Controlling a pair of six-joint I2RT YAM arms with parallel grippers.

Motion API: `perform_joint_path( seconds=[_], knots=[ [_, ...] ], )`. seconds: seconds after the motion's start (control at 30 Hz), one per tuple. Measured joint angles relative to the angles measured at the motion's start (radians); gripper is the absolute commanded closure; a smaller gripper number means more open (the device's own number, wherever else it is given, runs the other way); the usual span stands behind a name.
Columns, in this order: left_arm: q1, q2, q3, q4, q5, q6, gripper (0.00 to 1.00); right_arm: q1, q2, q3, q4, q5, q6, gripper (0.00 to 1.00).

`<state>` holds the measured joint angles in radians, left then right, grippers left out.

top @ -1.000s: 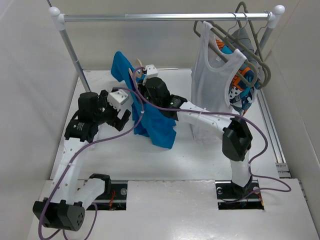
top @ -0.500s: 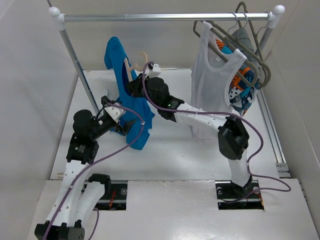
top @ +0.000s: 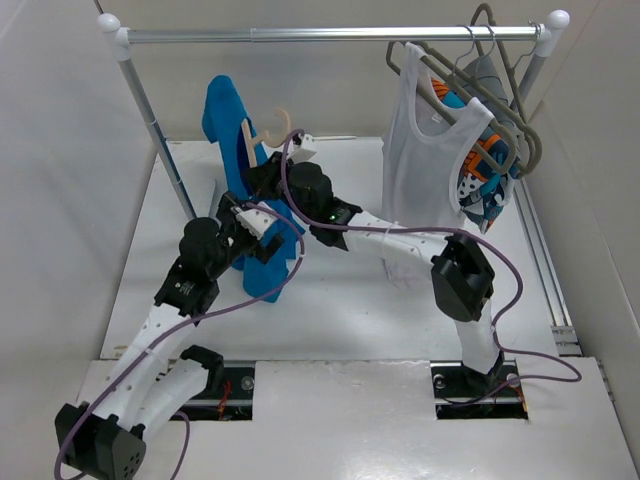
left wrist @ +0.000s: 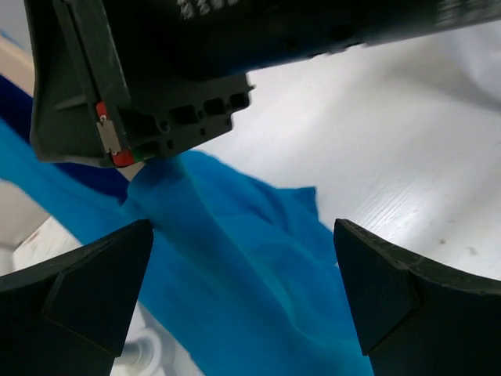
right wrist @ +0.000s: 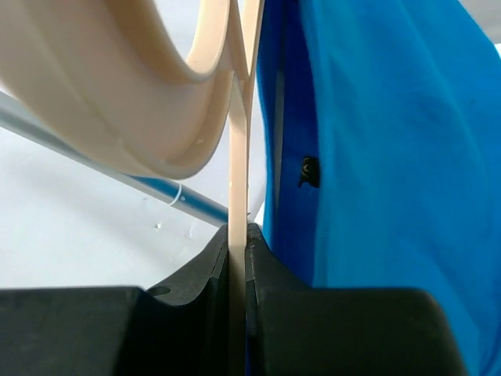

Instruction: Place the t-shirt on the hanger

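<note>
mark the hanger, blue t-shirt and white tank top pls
hanger [right wrist: 238,172]: right wrist view, thin upright stem.
blue t-shirt [top: 222,108]: top external view, upper fold.
white tank top [top: 425,165]: top external view, chest panel.

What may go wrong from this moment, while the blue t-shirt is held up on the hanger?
1. The right gripper pinches only one thin bar of the hanger, so the hanger may twist or slip out.
2. The t-shirt looks bunched on one side of the hanger and may slide off.
3. The left gripper is open close to the cloth and might snag it when it moves.
</note>
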<state>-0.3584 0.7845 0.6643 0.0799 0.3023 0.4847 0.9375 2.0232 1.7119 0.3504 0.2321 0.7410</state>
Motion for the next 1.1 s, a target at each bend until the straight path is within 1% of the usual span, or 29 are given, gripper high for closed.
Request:
perform_joint_path(
  seconds=[0.13, 0.23, 0.27, 0.3, 0.33, 0.37, 0.4, 0.43, 0.47, 0.5, 0.57, 0.7, 0.73, 0.77, 0.87, 0.9, 1.0, 1.1],
  knots=[
    [-0.018, 0.020, -0.012, 0.002, -0.155, 0.033, 0.01, 0.007, 0.000, -0.014, 0.002, 0.000, 0.002, 1.00],
    [-0.017, 0.026, -0.024, 0.006, -0.241, 0.058, 0.01, 0.014, 0.000, -0.027, 0.000, 0.000, 0.005, 1.00],
    [-0.018, 0.025, -0.029, 0.006, -0.260, 0.063, 0.02, 0.014, 0.000, -0.028, -0.002, 0.000, 0.008, 1.00],
    [-0.018, 0.025, -0.034, 0.006, -0.276, 0.067, 0.08, 0.014, 0.001, -0.028, -0.001, 0.000, 0.008, 1.00],
    [-0.020, 0.026, -0.037, 0.004, -0.290, 0.069, 0.17, 0.014, 0.001, -0.028, 0.000, -0.001, 0.009, 1.00],
    [-0.021, 0.026, -0.041, 0.005, -0.298, 0.072, 0.38, 0.015, 0.001, -0.028, 0.002, 0.000, 0.011, 1.00],
    [-0.021, 0.026, -0.042, 0.001, -0.303, 0.071, 0.52, 0.016, 0.001, -0.028, 0.004, 0.002, 0.016, 1.00],
    [-0.024, 0.026, -0.043, -0.008, -0.304, 0.070, 0.64, 0.016, 0.001, -0.028, 0.011, 0.008, 0.023, 1.00],
    [-0.030, 0.026, -0.043, -0.018, -0.300, 0.071, 0.74, 0.016, 0.001, -0.029, 0.019, 0.012, 0.028, 1.00],
    [-0.034, 0.026, -0.043, -0.029, -0.298, 0.071, 0.87, 0.016, 0.001, -0.029, 0.032, 0.018, 0.034, 1.00],
    [-0.034, 0.026, -0.043, -0.042, -0.320, 0.063, 0.99, 0.017, 0.001, -0.033, 0.039, 0.035, 0.036, 1.00],
    [-0.023, 0.028, -0.042, -0.062, -0.337, 0.037, 1.00, 0.014, 0.001, -0.037, 0.024, 0.032, 0.036, 1.00],
    [-0.024, 0.030, -0.042, -0.072, -0.331, 0.025, 1.00, 0.013, 0.001, -0.040, 0.021, 0.022, 0.029, 0.96],
    [-0.026, 0.031, -0.040, -0.082, -0.328, 0.013, 1.00, 0.011, 0.001, -0.044, 0.020, 0.014, 0.022, 0.72],
    [-0.019, 0.030, -0.023, -0.122, -0.314, -0.047, 1.00, -0.002, -0.001, -0.056, 0.016, -0.054, -0.052, 0.21],
    [-0.012, 0.030, -0.010, -0.135, -0.304, -0.069, 1.00, -0.009, -0.001, -0.057, 0.010, -0.084, -0.092, 0.00],
    [-0.008, 0.030, 0.030, -0.153, -0.270, -0.153, 1.00, -0.024, -0.003, -0.057, -0.054, -0.147, -0.219, 0.00],
    [0.002, 0.030, 0.042, -0.172, -0.233, -0.223, 1.00, -0.035, -0.026, -0.062, -0.081, -0.189, -0.322, 0.00]
  ],
)
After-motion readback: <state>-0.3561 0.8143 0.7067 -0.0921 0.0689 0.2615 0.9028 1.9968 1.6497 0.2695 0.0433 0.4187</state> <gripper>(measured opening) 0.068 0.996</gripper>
